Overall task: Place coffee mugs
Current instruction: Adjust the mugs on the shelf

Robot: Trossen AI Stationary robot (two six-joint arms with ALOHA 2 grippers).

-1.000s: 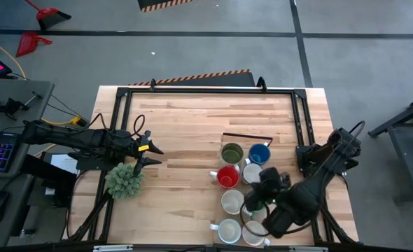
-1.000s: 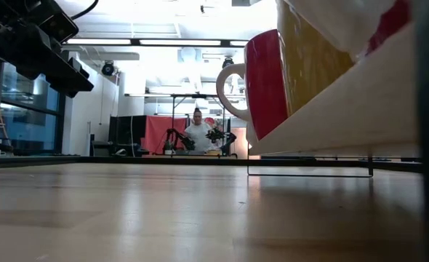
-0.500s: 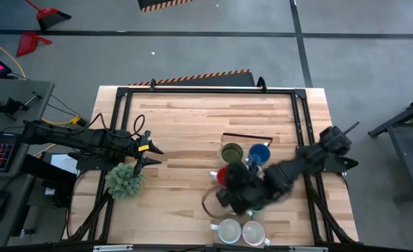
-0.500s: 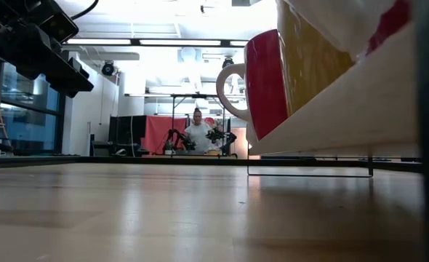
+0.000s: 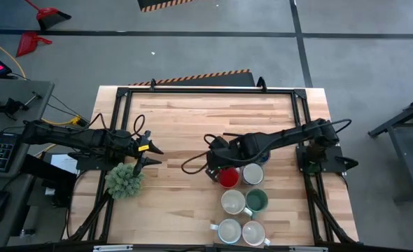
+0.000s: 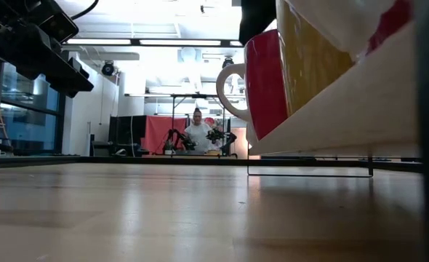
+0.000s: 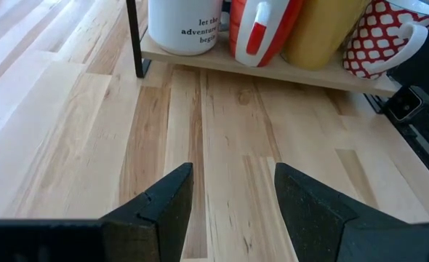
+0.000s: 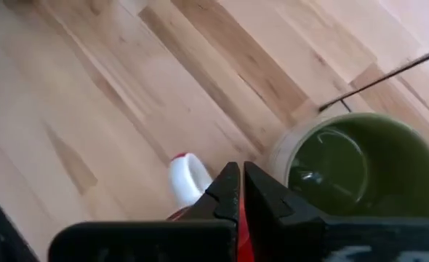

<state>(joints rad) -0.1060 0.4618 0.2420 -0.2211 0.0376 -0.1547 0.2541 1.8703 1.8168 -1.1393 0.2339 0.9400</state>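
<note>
Right gripper (image 5: 213,165) clenched, holding nothing, over the red mug (image 5: 228,178) at its 10 o'clock rim; olive mug (image 8: 353,164) just beside. Left gripper (image 5: 150,149) spread wide, holding nothing, at table (image 5: 178,119) 9 o'clock. Visible from above: one red, one teal mug (image 5: 257,201), four white mugs (image 5: 232,201); the arm hides others.

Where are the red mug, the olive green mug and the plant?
red mug (image 5: 227,178): high view, on its red inside, just beside the right arm's wrist.
olive green mug (image 8: 349,164): right wrist view, on its green inner wall.
plant (image 5: 124,180): high view, middle of its bushy top.
</note>
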